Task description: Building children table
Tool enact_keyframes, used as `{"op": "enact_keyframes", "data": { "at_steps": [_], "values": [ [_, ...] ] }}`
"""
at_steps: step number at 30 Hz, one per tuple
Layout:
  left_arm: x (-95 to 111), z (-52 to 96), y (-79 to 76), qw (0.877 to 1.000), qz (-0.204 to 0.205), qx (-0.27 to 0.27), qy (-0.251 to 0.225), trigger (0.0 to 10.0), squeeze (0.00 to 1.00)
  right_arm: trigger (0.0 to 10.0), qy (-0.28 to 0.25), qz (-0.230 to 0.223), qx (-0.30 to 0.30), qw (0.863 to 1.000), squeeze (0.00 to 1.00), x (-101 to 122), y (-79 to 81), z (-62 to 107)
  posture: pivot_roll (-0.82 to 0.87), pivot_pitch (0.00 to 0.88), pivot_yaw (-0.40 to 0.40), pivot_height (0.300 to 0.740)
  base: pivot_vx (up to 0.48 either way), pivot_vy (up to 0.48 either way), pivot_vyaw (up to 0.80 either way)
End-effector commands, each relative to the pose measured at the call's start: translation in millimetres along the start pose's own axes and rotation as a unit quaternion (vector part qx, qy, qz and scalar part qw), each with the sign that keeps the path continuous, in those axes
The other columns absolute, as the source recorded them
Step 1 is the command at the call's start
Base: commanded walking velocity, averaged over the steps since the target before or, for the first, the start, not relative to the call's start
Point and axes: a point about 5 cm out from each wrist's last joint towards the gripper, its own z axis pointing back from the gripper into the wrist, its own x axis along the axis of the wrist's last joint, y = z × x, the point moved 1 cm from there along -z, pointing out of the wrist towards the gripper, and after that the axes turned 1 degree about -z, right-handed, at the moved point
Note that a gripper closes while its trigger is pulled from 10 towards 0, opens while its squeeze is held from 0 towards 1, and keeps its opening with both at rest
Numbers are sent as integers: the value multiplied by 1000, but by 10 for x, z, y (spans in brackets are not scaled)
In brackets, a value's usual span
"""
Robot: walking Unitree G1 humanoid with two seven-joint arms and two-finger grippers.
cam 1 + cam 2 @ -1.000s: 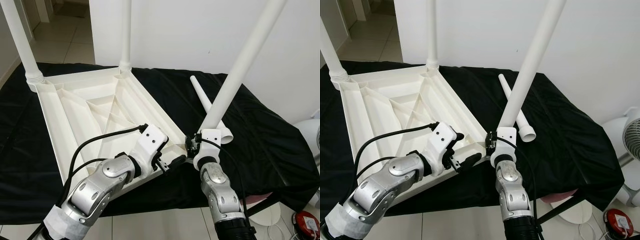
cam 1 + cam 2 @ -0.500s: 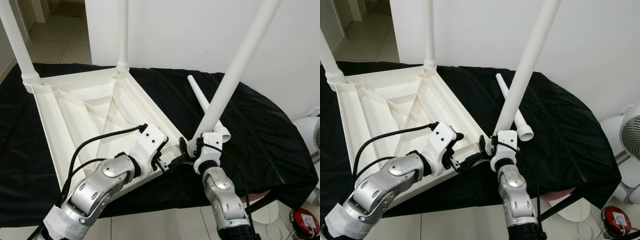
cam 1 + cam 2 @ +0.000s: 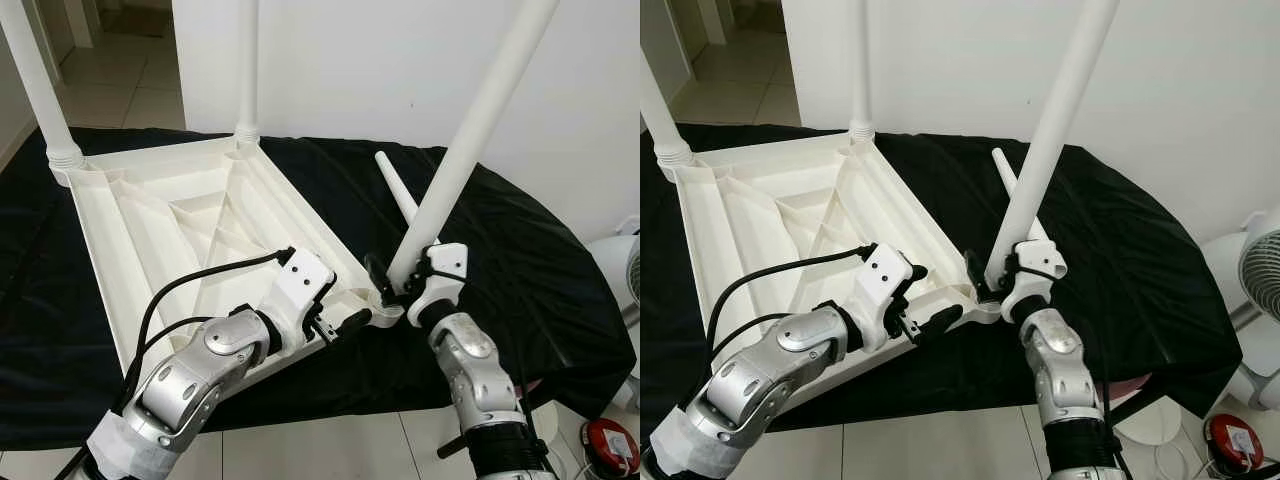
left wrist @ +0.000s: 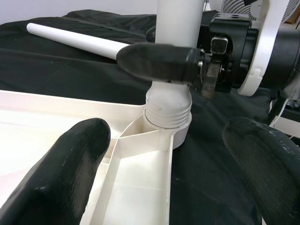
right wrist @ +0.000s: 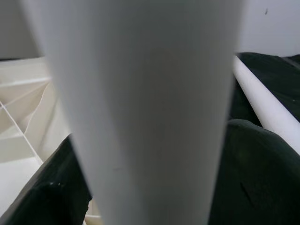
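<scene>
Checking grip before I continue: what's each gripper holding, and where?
Right gripper clamps the table leg just above its threaded base. Left gripper holds nothing.

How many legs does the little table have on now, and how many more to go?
Two legs already stand in the far corners of the upside-down tabletop. The right pincer holds a third leg with its threaded end in the near corner socket, tilted, while the left pincer hangs open by that corner. The fourth leg lies on the black cloth, still to fit.

white wall (image 3: 350, 60) | pale tiled floor (image 3: 110, 90) | black cloth (image 3: 540, 260) | white fan (image 3: 1255, 275), right edge
</scene>
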Motion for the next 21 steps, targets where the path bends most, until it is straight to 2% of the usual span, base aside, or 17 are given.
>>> {"op": "enact_keyframes", "data": {
  "at_steps": [1,4,5,6,8,15,16,17,18,19,21],
  "values": [
    [30,-3,-68,999,-1,-44,-6,10000,0,10000,0,-42,-5,999,0,-3,-57,-3,1,0,-129,740,0,0,0],
    [30,-3,-66,999,0,-43,-6,10000,0,10000,-1,-36,1,999,0,-8,-41,-2,1,0,-129,740,0,0,0],
    [30,-3,-63,999,0,-42,-6,10000,0,10000,1,-12,13,1000,0,-28,-8,3,0,0,-126,740,0,0,0],
    [30,-3,-63,999,0,-42,-6,10000,0,10000,1,-12,13,1000,0,-28,-8,3,0,0,-126,740,0,0,0],
    [32,-5,-62,999,-1,-43,-6,10000,0,10000,13,55,56,997,0,-97,70,24,-1,0,-125,740,0,0,0],
    [31,-6,-61,999,-3,-45,-5,10000,0,10000,28,90,108,990,0,-138,63,42,-4,0,-118,740,0,0,0],
    [30,-7,-61,999,-3,-46,-5,10000,0,9686,31,93,118,988,0,-136,49,44,-4,0,-117,740,0,0,0],
    [32,-8,-65,999,-3,-47,-5,10000,0,7922,34,101,126,986,0,-132,21,46,-4,0,-117,740,0,0,0],
    [32,-8,-65,999,-3,-47,-5,10000,0,7922,34,101,126,986,0,-132,21,46,-4,0,-117,740,0,0,0],
    [33,-9,-69,999,-3,-49,-5,10000,0,3608,37,105,130,985,0,-126,-12,43,-4,0,-117,740,0,0,0],
    [34,-10,-71,999,-3,-49,-5,10000,0,3608,38,110,134,984,0,-119,-38,40,-4,0,-117,740,0,0,0]
  ]
}}
